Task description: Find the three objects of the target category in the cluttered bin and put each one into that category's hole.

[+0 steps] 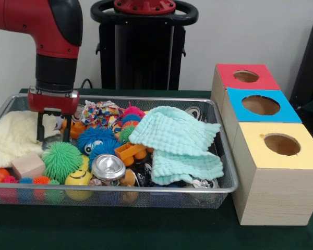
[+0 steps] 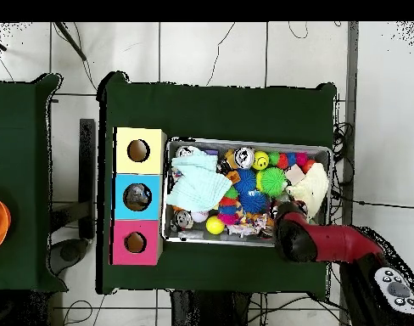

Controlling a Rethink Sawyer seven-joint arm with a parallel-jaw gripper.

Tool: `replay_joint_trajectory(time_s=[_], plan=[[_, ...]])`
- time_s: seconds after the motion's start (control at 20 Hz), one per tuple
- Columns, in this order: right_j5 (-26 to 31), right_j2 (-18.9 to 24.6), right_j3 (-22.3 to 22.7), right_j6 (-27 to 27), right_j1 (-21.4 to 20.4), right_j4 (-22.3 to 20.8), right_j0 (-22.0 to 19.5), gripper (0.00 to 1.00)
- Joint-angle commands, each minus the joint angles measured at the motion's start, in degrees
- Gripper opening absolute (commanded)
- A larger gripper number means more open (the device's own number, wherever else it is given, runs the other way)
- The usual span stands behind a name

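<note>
The silver wire-mesh bin (image 1: 219,190) holds a heap of toys and cloths; it also shows in the overhead view (image 2: 166,191). My gripper (image 1: 53,136) reaches down into the bin's far left part, beside the cream cloth (image 1: 13,138). Its two black fingers (image 1: 40,127) stand apart, so it is open. A pale shiny bit lies low between the tips; I cannot tell what it is. A shiny crinkled scrap (image 1: 202,183) peeks from under the mint cloth (image 1: 177,140). No clear plastic wad shows plainly. In the overhead view the arm (image 2: 295,239) hides the gripper.
Three wooden boxes with round holes stand right of the bin: red top (image 1: 227,73), blue top (image 1: 235,99), yellow top (image 1: 250,138). In the bin lie a silver can (image 1: 108,167), a green spiky ball (image 1: 61,160), a blue fuzzy ball (image 1: 95,139) and a wooden block (image 1: 27,165).
</note>
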Motion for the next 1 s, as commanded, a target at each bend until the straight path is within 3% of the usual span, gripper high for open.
replay_joint_trajectory(time_s=[0.05,0.2,0.55,1.0], plan=[[0.24,-0.56,5.79,4.05,-1.95,-2.22,-0.85,1.00],[0.00,-3.81,5.34,5.93,-1.19,-1.63,1.33,1.00],[-7.92,-10.31,2.82,10.11,4.17,0.14,6.53,1.00],[-10.80,-12.28,2.63,10.00,5.65,1.88,8.37,1.00]])
